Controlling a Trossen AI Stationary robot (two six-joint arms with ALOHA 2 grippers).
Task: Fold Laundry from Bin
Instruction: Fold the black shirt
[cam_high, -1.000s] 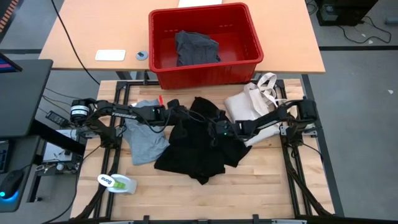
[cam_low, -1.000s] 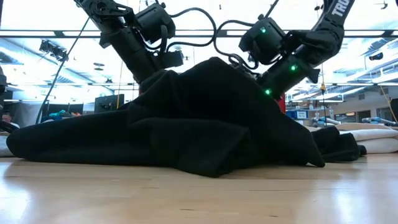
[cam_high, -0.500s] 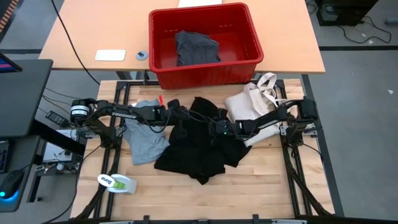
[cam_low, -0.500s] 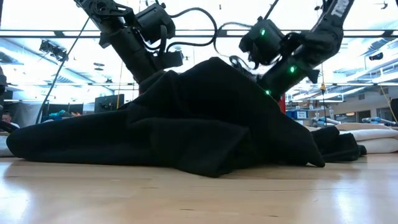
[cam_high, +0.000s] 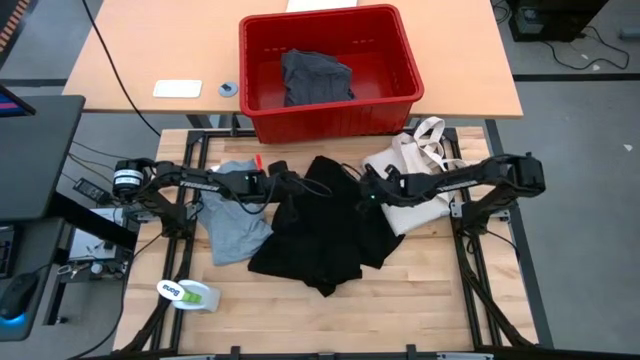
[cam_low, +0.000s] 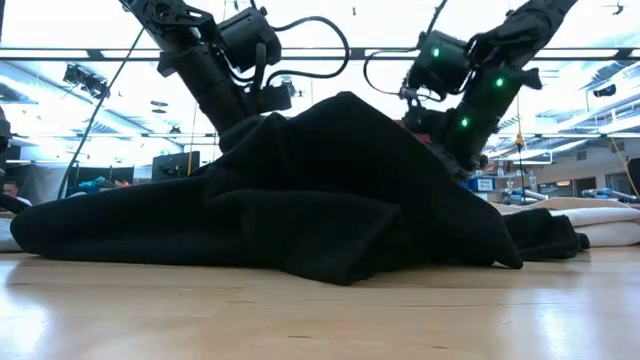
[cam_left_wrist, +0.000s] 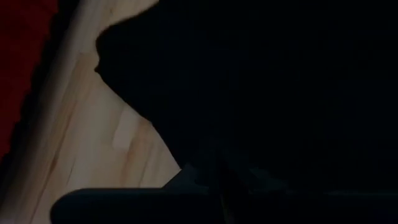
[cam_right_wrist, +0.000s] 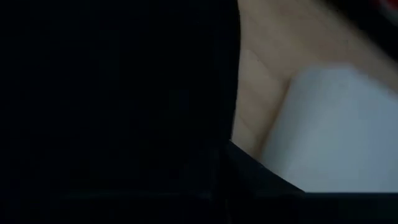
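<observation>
A large black garment (cam_high: 318, 228) lies heaped on the wooden table, with a raised ridge (cam_low: 340, 105) between my two grippers. My left gripper (cam_high: 298, 186) is shut on its far left part. My right gripper (cam_high: 366, 193) is shut at its far right edge, beside the cream tote bag (cam_high: 410, 172). A light grey T-shirt (cam_high: 236, 222) lies flat to the left, partly under the black garment. The red bin (cam_high: 400, 95) stands on the desk beyond, with a dark grey garment (cam_high: 316, 76) in it. My left gripper holds the black garment's far left part (cam_left_wrist: 205, 158), slanting down from the table's left. The cloth hides the place of contact. The cloth rises to the fingers (cam_low: 245, 120) and the rest lies on the table. My right gripper is closed on the black garment's far right edge (cam_right_wrist: 211, 143), slanting down from the table's right. The fingers are buried in dark cloth, so layers cannot be told. The cloth slopes down from it (cam_low: 440, 150) onto the table.
A white and green bottle (cam_high: 190, 294) lies near the front left. A white card (cam_high: 177, 88) and a small grey ring (cam_high: 228, 89) sit on the desk left of the bin. The table's front strip is bare wood (cam_high: 400, 310).
My right gripper has gone toward the table's right and far edges and a little up, rolling its wrist; its arm now stretches straighter. The black garment's heap has kept nearly the same shape.
</observation>
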